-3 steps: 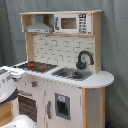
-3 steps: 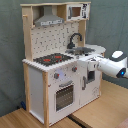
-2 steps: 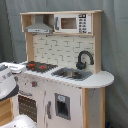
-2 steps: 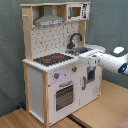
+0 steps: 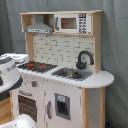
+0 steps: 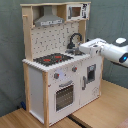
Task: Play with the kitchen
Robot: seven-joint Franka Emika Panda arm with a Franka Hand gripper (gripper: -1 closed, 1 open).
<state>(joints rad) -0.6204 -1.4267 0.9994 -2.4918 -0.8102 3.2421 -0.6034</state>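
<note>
Robot arm reaches w/ sink at its 9 o'clock on toy kitchen; claw state can't be told.

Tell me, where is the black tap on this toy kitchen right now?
The black tap stands at the back of the sink, below the microwave and to the first exterior view's right of the hob.

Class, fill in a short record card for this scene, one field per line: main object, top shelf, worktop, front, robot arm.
main object: toy kitchen, white and light wood
top shelf: grey hood, microwave
worktop: black-red hob, sink, black tap
front: oven door
robot arm: white arm reaching over the counter's sink end in the second exterior view
</note>
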